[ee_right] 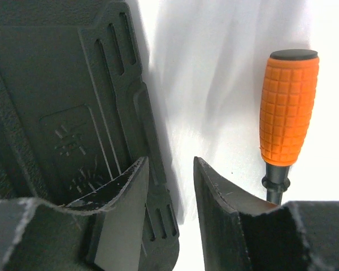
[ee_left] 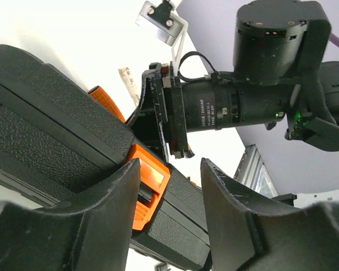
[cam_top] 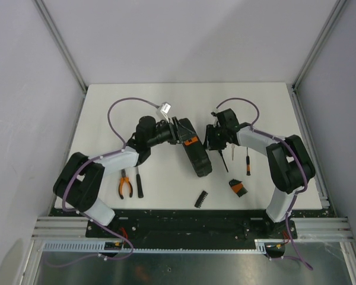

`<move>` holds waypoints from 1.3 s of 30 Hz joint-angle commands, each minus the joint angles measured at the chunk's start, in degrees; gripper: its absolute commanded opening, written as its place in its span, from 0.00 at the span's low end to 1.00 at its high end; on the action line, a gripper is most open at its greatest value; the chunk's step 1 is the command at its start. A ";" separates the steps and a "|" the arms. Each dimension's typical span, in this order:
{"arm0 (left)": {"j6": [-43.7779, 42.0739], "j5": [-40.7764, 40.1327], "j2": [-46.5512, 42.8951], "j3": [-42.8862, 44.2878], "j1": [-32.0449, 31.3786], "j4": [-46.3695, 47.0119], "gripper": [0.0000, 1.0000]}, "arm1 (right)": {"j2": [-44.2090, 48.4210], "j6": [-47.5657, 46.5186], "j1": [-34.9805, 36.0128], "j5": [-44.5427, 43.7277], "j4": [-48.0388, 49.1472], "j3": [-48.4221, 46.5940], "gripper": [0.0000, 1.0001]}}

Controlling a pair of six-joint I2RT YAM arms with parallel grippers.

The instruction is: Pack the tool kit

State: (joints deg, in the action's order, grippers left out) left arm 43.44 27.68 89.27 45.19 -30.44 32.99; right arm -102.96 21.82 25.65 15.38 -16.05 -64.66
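I see my left gripper (ee_left: pixel 169 168) standing half open astride the small orange latch (ee_left: pixel 153 179) of the black rounded plastic tool case (cam_top: pixel 197 159), not closed on it. The case sits mid-table between both arms. My right gripper (ee_right: pixel 170 165) hangs half open by the case's moulded outer wall, holding nothing, with an orange-handled screwdriver (ee_right: pixel 288 107) just beside it.
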 commanded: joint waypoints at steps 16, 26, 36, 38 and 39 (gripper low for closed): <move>-7.49 -3.22 1.96 7.49 -0.11 -9.91 0.54 | 20.56 -1.23 -0.04 -20.99 -0.80 -0.32 0.55; -9.55 -5.33 -2.26 10.02 -0.15 -12.62 0.69 | 27.25 -5.55 2.78 -9.99 -3.93 -0.49 0.70; -13.39 -8.96 -3.50 12.29 0.34 -16.32 0.72 | 27.41 -10.61 8.06 -11.01 -5.29 -0.41 0.78; -15.10 -11.09 -5.03 12.97 0.65 -17.86 0.77 | 27.43 -11.51 9.72 -13.34 -4.75 -0.45 0.79; -15.87 -12.88 -5.76 13.34 0.82 -18.79 0.79 | 27.35 -11.79 10.53 -14.36 -4.32 -0.46 0.80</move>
State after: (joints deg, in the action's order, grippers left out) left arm 32.47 20.51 88.58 54.89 -30.26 16.23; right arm -76.69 13.23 33.39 4.60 -21.39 -64.51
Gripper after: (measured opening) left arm 0.752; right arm 0.789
